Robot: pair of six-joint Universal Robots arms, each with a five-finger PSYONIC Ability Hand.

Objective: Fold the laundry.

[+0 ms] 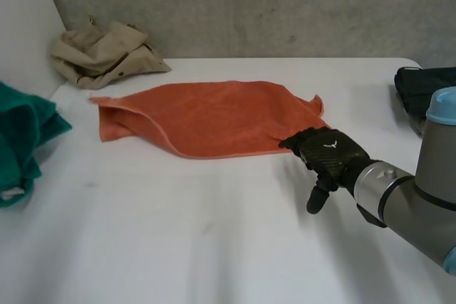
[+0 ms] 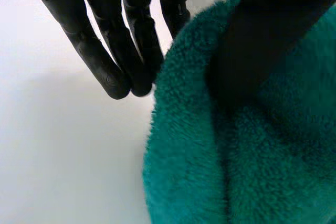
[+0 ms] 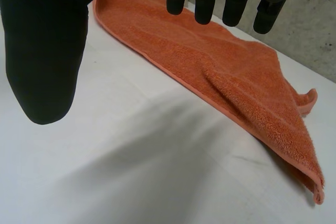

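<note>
Right hand: the right hand (image 1: pixel 329 156) is open, holding nothing; its fingers (image 3: pixel 205 1) are straight and spread, with the thumb held well apart from them.
Right hand's place: at the near right corner of the orange towel (image 1: pixel 206 115), fingertips over the towel's near edge and thumb pointing down toward the bare tabletop (image 1: pixel 178 233). The fingertips do not touch the cloth.
Right arm: the right arm (image 1: pixel 420 190) comes in from the near right side, grey with a light-blue cap.
Orange towel: spread nearly flat in the middle of the tabletop, its left end folded over on itself and its far right corner curled up a little.
Left hand: the left hand (image 2: pixel 110 35) is open, fingers straight and close together, their tips just beside the edge of the green towel (image 2: pixel 210 156); its thumb lies over that towel.
Green towel: bunched at the left edge of the tabletop, well apart from the orange one.
Beige garment: the beige garment (image 1: pixel 107 51) is crumpled at the far left corner, by the wall.
Black cloth: the black cloth (image 1: pixel 427 87) sits at the right edge.
</note>
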